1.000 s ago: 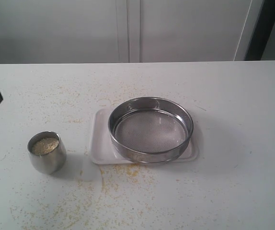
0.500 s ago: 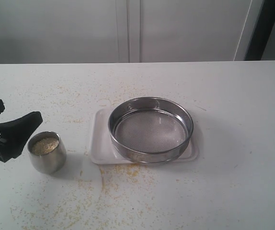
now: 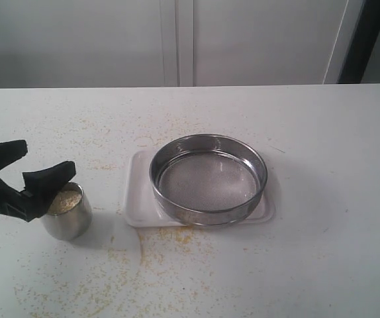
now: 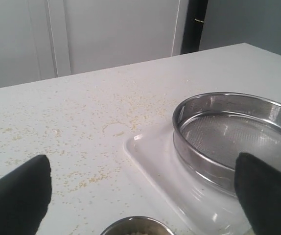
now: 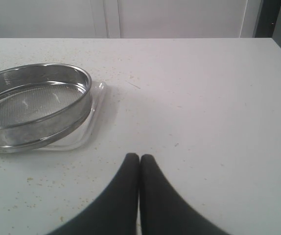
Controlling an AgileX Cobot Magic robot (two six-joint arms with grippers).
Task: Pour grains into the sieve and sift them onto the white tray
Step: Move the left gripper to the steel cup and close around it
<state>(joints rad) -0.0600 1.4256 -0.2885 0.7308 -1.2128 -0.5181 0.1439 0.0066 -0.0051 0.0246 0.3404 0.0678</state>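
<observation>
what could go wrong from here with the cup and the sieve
1. The open left gripper is close to the rim of the cup; a nudge could tip it.
2. The grains sit near the brim, so an early tilt may spill them.
3. The sieve reaches the edge of the tray; siftings could miss.

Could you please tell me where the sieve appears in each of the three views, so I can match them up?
Exterior view: the sieve sits just right of centre, on the white tray.
Left wrist view: the sieve is close up, cut off by the frame edge.
Right wrist view: it lies farther off, also cut by the frame edge.
Shared landmark: the white tray under it.
</observation>
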